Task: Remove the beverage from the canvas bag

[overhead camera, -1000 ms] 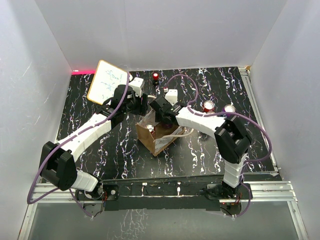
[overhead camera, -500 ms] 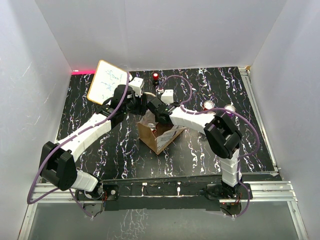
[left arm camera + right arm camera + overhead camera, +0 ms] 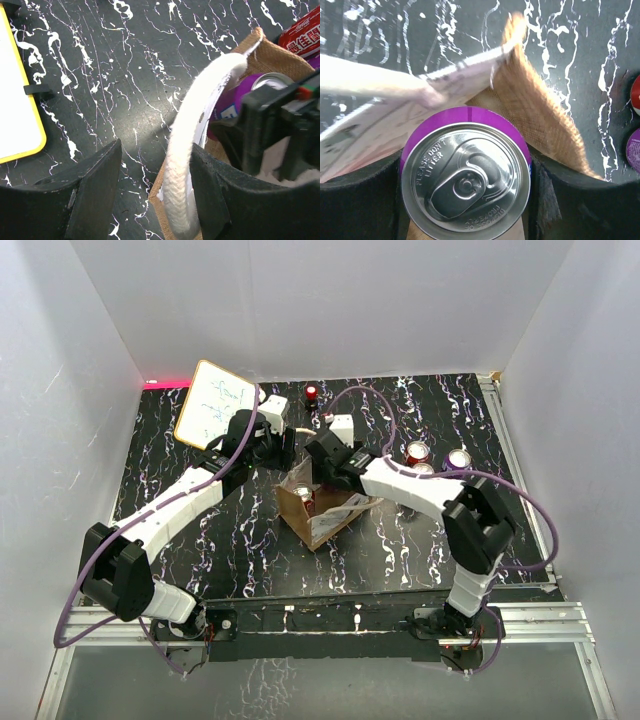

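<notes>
cans [image 3: 417,453] near canvas bag [image 3: 325,525]

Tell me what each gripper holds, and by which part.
The right gripper clamps the purple aluminium drink can by its sides. The left gripper is open; the cream rope handle lies loose between its fingers.

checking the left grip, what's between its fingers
The cream handle of the bag, with a gap on one side, shown in the left wrist view.

We log left arm [image 3: 170,505] and right arm [image 3: 420,490] reaching forward, wrists close together. Left gripper [image 3: 155,150]: jaws parted. Right gripper [image 3: 465,186]: pointing down, fingers clamping purple can [image 3: 466,165].
</notes>
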